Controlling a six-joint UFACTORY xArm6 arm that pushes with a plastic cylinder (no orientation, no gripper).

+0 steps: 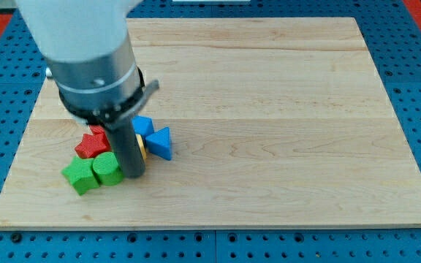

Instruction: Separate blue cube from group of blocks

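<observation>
Green blocks [93, 172] sit nearest; my tip [134, 174] just beside them, blue cube [143, 126] behind; no claw visible.

pale wood board [269, 109], light tan w/ faint grain stripes. around it blue pegboard [415, 44] w/ dark holes; red patch at 11 and 1 o'clock corners. arm body [79, 29] white-grey, collar dark grey/black. rod dark grey, my tip [134, 174] same. blocks: blue cube [143, 126], blue triangular block [161, 142], yellow block [142, 150] (sliver only, shape unclear), red star block [90, 145], red block [98, 131] behind it, shape unclear. two green blocks at 9 o'clock of tip: [81, 176] and rounder one [107, 169].
</observation>
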